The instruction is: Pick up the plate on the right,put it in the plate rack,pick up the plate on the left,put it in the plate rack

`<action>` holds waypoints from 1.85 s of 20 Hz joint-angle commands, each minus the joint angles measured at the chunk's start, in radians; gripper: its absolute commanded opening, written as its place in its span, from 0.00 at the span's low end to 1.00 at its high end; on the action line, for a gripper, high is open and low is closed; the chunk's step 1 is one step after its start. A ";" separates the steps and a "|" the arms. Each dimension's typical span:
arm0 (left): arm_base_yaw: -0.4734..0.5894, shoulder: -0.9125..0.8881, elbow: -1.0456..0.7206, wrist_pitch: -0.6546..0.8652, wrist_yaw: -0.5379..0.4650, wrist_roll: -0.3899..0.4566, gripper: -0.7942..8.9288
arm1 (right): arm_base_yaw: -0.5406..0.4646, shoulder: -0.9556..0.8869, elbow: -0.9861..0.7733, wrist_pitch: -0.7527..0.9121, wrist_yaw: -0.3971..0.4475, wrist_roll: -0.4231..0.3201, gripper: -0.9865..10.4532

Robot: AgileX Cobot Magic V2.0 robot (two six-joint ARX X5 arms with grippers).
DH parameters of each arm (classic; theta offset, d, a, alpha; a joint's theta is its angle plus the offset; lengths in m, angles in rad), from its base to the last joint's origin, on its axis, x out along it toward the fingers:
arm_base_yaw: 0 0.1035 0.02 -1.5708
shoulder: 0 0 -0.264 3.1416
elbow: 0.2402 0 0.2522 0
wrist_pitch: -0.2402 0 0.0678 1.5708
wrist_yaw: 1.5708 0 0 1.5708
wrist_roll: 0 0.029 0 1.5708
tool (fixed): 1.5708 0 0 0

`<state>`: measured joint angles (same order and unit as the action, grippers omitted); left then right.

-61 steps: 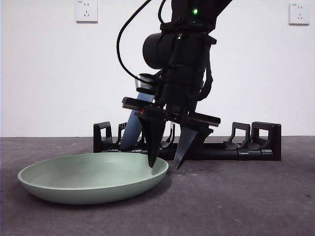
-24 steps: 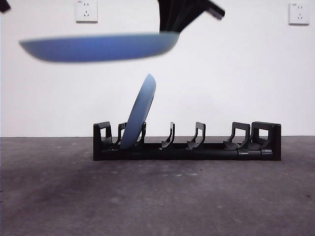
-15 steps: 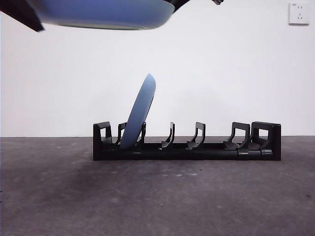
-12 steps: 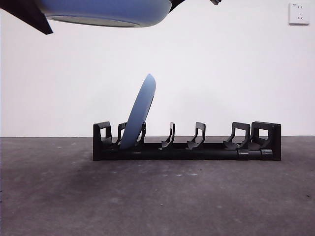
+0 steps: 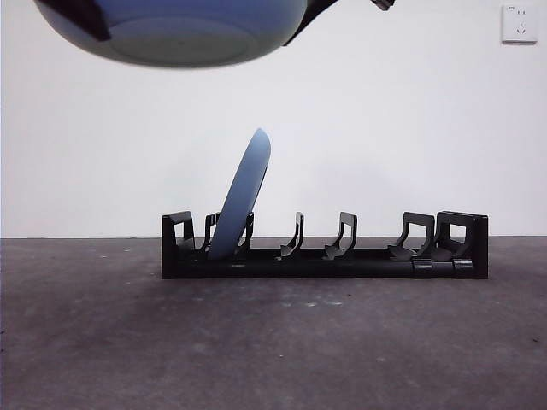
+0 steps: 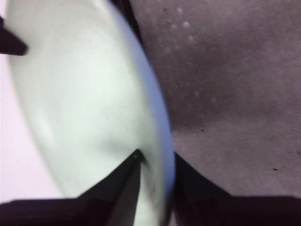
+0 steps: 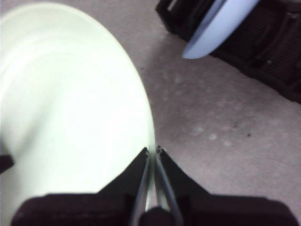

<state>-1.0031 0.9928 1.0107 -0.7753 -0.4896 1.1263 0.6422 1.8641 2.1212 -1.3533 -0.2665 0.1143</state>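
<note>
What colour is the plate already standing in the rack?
Light blue plate, clearest in the front view, leaning in the plate rack.

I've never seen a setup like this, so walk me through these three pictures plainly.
A two-armed robot works at a table. The front view looks level across the dark table: a black plate rack stands there with a blue plate leaning upright near one end. The other two pictures come from cameras on the wrists. High above, a pale green plate is held in the air; the left gripper's jaws are still closing around its rim and the right gripper has its jaws clamped on it, on opposite sides.
</note>
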 commanded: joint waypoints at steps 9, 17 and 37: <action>0.000 0.005 -0.001 0.004 0.056 -0.058 0.07 | 0.003 0.004 0.003 -0.021 -0.029 -0.019 0.09; 0.000 0.005 -0.001 0.010 0.113 -0.159 0.07 | -0.010 -0.011 0.039 -0.021 0.044 -0.021 0.26; 0.029 0.166 -0.001 0.809 0.489 -0.991 0.07 | -0.020 -0.308 0.612 -0.025 0.348 0.017 0.37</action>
<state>-0.9817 1.1416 1.0153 -0.0063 0.0025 0.2283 0.6205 1.5524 2.7358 -1.3537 0.0879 0.1204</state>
